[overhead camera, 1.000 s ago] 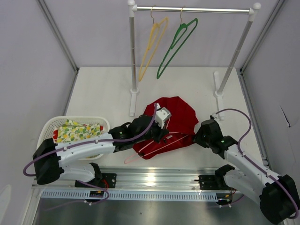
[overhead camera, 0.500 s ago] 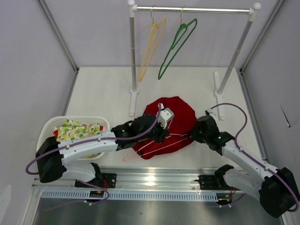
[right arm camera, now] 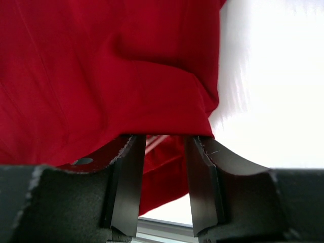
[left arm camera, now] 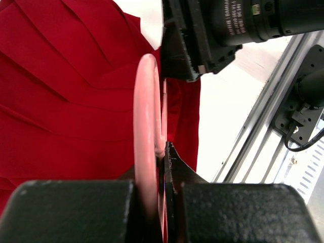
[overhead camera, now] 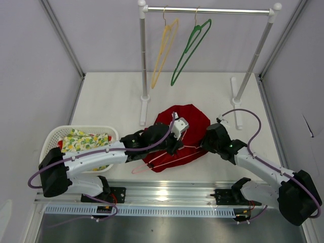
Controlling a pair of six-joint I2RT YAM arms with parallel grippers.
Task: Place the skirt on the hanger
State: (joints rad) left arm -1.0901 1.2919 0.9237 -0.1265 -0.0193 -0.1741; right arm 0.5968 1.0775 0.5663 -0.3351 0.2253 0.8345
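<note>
pleated red skirt [left arm camera: 66,101], folds fanning — thin pink hanger [left arm camera: 146,121]

Table [overhead camera: 202,93] lay bare btwn rack posts [overhead camera: 143,61] behind skirt [overhead camera: 191,124], w/ more room to its R. L gripper [overhead camera: 173,146] & R gripper [overhead camera: 204,144] crowded skirt's R half from both sides. Basket [overhead camera: 55,134] blocked far L, and post foot [overhead camera: 144,115] stood just beside skirt's back-L.

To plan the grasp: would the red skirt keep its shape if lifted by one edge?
Probably not: the skirt lies in soft pleats, so it should droop. It looks thin, likely light; its edge folds over by the right gripper.
</note>
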